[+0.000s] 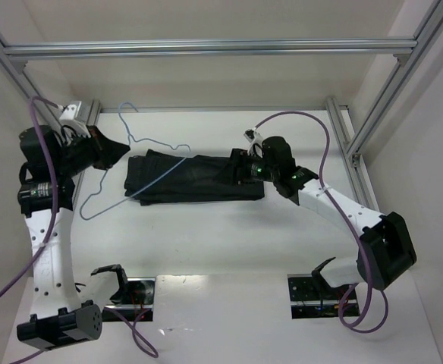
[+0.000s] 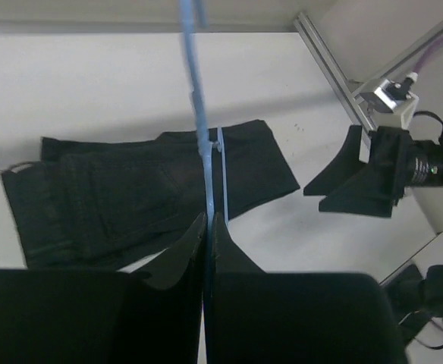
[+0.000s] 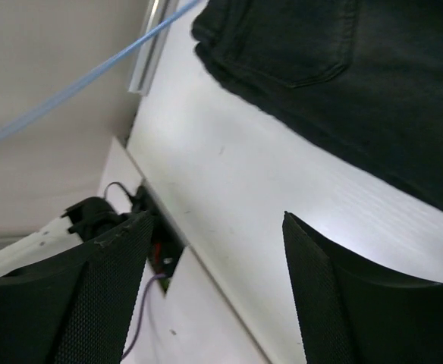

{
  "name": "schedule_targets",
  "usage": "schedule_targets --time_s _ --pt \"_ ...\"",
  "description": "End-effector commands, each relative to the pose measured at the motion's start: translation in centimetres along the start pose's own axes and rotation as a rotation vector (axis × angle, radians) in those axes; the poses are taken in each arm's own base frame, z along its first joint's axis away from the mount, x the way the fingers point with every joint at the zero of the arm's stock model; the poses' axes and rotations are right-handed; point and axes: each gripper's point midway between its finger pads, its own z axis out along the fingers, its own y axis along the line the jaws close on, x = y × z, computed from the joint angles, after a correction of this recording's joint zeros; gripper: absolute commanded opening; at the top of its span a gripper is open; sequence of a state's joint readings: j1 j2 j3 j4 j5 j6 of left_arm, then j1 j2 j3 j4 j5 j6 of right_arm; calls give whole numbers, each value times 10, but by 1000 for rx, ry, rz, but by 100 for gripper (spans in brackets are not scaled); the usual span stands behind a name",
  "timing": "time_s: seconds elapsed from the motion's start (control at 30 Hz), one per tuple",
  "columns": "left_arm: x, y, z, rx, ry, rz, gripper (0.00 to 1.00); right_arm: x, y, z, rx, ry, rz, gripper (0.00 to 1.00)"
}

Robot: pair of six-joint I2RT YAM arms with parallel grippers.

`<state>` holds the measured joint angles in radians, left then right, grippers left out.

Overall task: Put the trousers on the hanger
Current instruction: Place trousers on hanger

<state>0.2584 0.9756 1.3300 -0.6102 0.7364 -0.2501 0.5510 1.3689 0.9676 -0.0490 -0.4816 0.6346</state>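
Note:
The black trousers point(image 1: 195, 178) lie folded flat in the middle of the table. The light-blue wire hanger point(image 1: 142, 140) is held tilted in the air over their left end, one wire crossing over the cloth. My left gripper point(image 1: 121, 152) is shut on the hanger wire, left of the trousers; in the left wrist view point(image 2: 208, 220) the wire point(image 2: 202, 114) runs up from between the closed fingers across the trousers point(image 2: 130, 201). My right gripper point(image 1: 240, 168) is open and empty at the trousers' right end, well above the table. In the right wrist view point(image 3: 218, 250) the trousers point(image 3: 343, 68) and the wire point(image 3: 92, 76) lie ahead.
Silver aluminium frame bars cross the back point(image 1: 206, 49) and run down the right side point(image 1: 343, 133). Purple cables point(image 1: 312, 117) loop from both arms. Dark cut-outs point(image 1: 134, 292) sit in the table's near edge by the arm bases.

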Motion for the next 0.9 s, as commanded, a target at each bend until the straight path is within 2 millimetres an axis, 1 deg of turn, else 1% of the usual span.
schedule_targets --time_s 0.0,0.03,0.07,0.1,0.13,0.17,0.2,0.23,0.27,0.3,0.33,0.37,0.4,0.43,0.47,0.5,0.53,0.57,0.6,0.63,0.67,0.7,0.73,0.77,0.8,0.83,0.87 --pt "-11 0 18 60 -103 -31 3 -9 44 0 -181 -46 3 76" --pt "-4 0 21 59 -99 -41 4 -1 29 2 -111 -22 41 76" --pt "2 7 27 32 -94 -50 4 -10 14 4 -17 -70 60 76" --pt "19 12 34 34 -64 -71 4 -7 4 4 31 -66 66 76" --pt "26 16 36 31 -53 -81 4 -5 0 3 50 -64 72 76" --pt "34 21 41 13 -45 -88 4 -4 0 1 45 -70 68 77" --pt "34 20 44 14 -69 -78 4 -4 4 0 26 -77 77 77" --pt "37 26 46 0 -75 -78 4 2 2 1 16 -67 93 77" --pt "46 31 51 -11 -70 -96 4 1 3 5 -1 -67 106 77" --pt "38 36 53 -30 -113 -71 4 7 3 8 -14 -45 127 77" --pt "37 41 57 -38 -125 -85 4 11 5 13 -26 -28 156 77" --pt "35 42 59 -39 -146 -101 4 6 9 17 -47 -35 162 77" --pt "32 45 64 -29 -172 -98 4 11 6 27 -47 -8 184 77" --pt "31 46 71 -23 -174 -105 4 2 14 32 -71 -15 200 77" --pt "29 46 76 -21 -182 -112 4 4 22 38 -95 3 200 77" --pt "21 44 81 -6 -212 -96 4 14 22 55 -92 41 213 77" --pt "25 47 89 -12 -212 -107 4 15 30 64 -121 61 213 77" --pt "23 38 95 16 -219 -92 4 8 45 73 -162 68 228 79" --pt "20 32 99 37 -242 -104 4 8 52 82 -198 84 233 84" --pt "25 31 106 52 -233 -117 4 12 49 103 -205 124 255 86" --pt "34 28 113 49 -224 -141 4 16 50 109 -219 162 287 87" --pt "35 26 118 56 -238 -164 4 13 49 116 -226 157 283 88" --pt "44 32 126 38 -224 -176 4 7 44 120 -214 140 286 88" --pt "50 33 133 8 -225 -194 3 -7 36 121 -164 81 296 88" --pt "50 35 137 1 -241 -190 3 -12 31 119 -127 53 288 88" --pt "58 43 145 -25 -231 -201 1 -18 13 113 -42 30 310 90" --pt "61 55 149 -84 -249 -210 0 -24 13 102 -5 -8 302 90"
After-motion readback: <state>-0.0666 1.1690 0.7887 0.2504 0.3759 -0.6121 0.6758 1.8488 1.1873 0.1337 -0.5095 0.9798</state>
